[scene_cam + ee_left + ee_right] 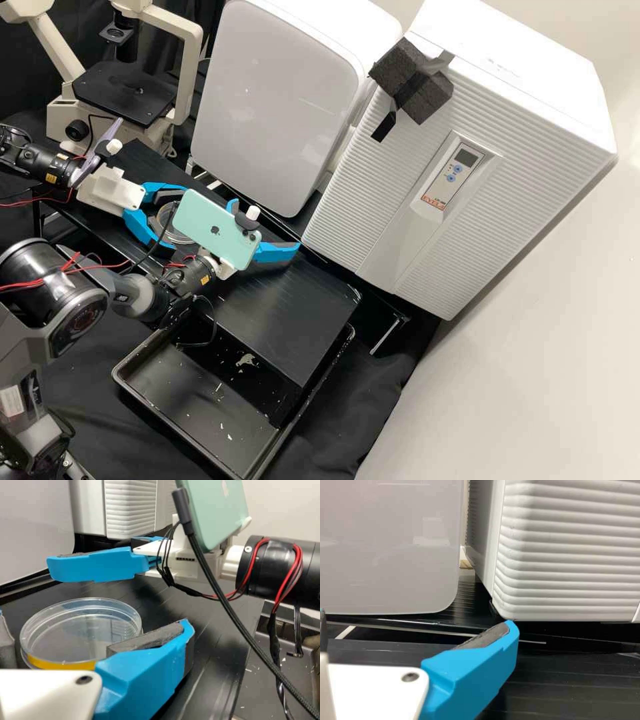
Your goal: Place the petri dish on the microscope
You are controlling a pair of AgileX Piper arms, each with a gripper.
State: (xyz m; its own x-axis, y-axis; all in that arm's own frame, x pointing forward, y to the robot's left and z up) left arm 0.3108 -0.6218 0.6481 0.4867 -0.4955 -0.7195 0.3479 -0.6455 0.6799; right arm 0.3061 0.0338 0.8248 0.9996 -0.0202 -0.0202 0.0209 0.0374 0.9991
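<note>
1. Clearly, the round, clear plastic petri dish [75, 635] is showing a smooth rim and a yellow layer; it is lying between the left end effector's [179, 220] spread blue fingers, over the desk [293, 293]. Whether their grey pads are touching it, I cannot tell.
2. Beside the dish, the right end effector [267, 225] is holding its fingers spread, a gap opening between them; its glossy green phone [215, 230] is sitting near the dish.
3. Nearer than the dish, the desk's straight edge is overhanging a speckled tray [175, 425].
4. Beyond the dish, a beige microscope [127, 93] and ribbed white cabinet [387, 200] are standing.
</note>
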